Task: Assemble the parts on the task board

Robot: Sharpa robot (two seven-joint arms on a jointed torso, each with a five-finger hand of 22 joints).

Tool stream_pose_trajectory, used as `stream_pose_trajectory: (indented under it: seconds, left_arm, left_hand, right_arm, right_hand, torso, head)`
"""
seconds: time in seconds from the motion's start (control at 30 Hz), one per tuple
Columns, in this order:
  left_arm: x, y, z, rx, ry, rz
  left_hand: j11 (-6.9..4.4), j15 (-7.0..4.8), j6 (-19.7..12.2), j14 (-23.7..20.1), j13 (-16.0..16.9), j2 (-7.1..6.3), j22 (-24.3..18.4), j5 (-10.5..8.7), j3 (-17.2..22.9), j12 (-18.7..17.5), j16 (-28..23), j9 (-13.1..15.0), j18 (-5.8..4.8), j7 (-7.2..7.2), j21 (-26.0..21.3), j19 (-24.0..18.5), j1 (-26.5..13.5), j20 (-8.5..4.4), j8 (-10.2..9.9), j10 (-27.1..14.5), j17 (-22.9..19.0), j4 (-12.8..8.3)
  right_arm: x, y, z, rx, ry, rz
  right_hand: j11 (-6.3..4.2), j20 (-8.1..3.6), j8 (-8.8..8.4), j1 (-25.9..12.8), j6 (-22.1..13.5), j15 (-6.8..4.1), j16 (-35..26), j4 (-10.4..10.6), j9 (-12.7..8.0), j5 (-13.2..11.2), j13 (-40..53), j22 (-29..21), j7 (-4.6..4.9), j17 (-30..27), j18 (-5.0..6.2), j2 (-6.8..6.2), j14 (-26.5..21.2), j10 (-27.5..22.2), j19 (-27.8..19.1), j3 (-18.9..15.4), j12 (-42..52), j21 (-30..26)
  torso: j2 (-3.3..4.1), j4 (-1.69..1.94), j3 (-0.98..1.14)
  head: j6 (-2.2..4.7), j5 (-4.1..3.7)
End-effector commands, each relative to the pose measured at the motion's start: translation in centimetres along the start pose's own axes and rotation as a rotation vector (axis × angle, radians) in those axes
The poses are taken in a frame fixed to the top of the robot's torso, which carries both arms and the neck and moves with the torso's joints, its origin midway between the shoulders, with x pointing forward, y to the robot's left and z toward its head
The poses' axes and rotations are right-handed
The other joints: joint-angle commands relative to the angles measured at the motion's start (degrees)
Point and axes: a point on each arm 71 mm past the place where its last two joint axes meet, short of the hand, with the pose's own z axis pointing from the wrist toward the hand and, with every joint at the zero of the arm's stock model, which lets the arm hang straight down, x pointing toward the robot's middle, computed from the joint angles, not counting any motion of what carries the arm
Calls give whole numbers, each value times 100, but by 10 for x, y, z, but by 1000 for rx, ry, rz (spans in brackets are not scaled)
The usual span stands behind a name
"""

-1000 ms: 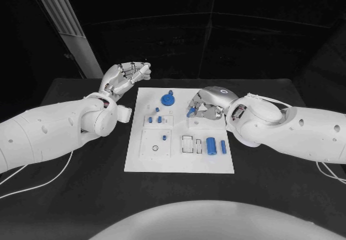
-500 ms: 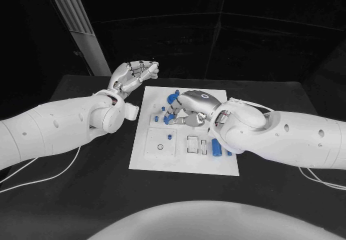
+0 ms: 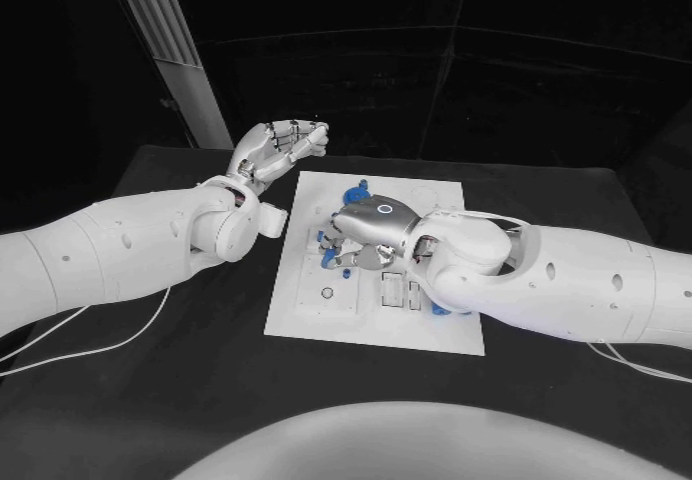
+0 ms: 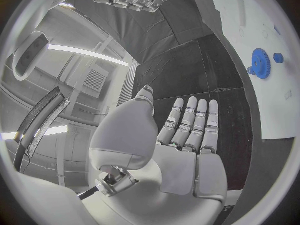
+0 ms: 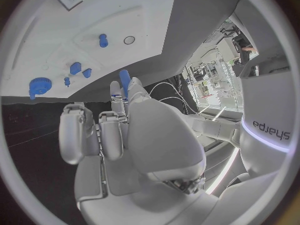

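Note:
The white task board [image 3: 368, 330] lies in the middle of the black table. A blue gear [image 3: 355, 187] stands at its far end, also seen as the gear [image 4: 260, 63] and the gear [image 5: 39, 86]. My right hand [image 3: 368, 235] hovers over the board's middle, palm down. It pinches a small blue peg [image 5: 124, 79] between thumb and fingers, blue showing at the fingertips [image 3: 330, 258]. Several small blue pegs [image 5: 75, 67] stand on the board [image 5: 125, 10]. My left hand [image 3: 281, 148] is raised off the board's far left corner, fingers apart, holding nothing [image 4: 187, 135].
A small ring [image 3: 327, 293] sits on a square plate on the board's left side. Part of a blue cylinder [image 3: 440, 309] peeks out beside my right forearm, which covers the board's right half. Black table surrounds the board on all sides.
My right hand has swung leftwards from the board's far right part to above its middle, carrying the blue peg. The left hand stays raised. The camera has shifted.

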Motion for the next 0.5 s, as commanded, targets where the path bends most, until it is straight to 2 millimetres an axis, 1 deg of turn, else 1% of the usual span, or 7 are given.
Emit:
stream_pose_trajectory:
  seconds: [0.03,0.17,0.37,0.5]
  left_arm:
    - [1,-12,0,158,8,-10]
    - [1,-12,0,157,8,-10]
    - [1,-12,0,157,8,-10]
    - [1,-12,0,157,8,-10]
  left_hand:
    - [-14,15,-41,-46,-10,55,-9,25,-24,19,32,-7,-80,503,-40,19,-11,-1,26,-36,-12,0]
    - [-14,15,-41,-46,-10,55,-9,25,-24,19,32,-7,-80,503,-40,19,-11,-1,26,-36,-12,0]
    - [-14,15,-41,-46,-10,55,-9,25,-24,19,32,-7,-80,503,-40,19,-11,-1,26,-36,-12,0]
    - [-14,15,-41,-46,-10,55,-9,25,-24,19,32,-7,-80,503,-40,19,-11,-1,26,-36,-12,0]
  right_arm:
    - [6,5,2,-30,77,-105]
    - [9,8,5,-32,107,-149]
    - [13,10,8,-34,133,-169]
    - [17,12,11,-37,154,-176]
  right_hand:
    - [15,-25,27,58,30,-6,32,10,6,38,-9,1145,-4,563,-5,16,440,22,182,35,-25,14]
    - [22,-19,8,52,15,1,38,20,-2,38,-9,1139,2,578,-1,29,443,10,173,35,-61,-3]
    - [25,-16,-3,48,4,4,43,21,-7,38,-8,1135,5,592,2,28,445,6,168,30,-80,-12]
    - [32,-12,-21,36,-13,10,42,22,-15,37,-9,1130,11,585,5,19,443,-13,161,17,-114,-25]
  torso:
    - [5,-3,5]
    - [7,-3,5]
    - [3,-9,2]
    - [6,-4,0]
  head:
    - [0,-1]
    - [0,-4]
    - [0,-7]
    - [0,-46]
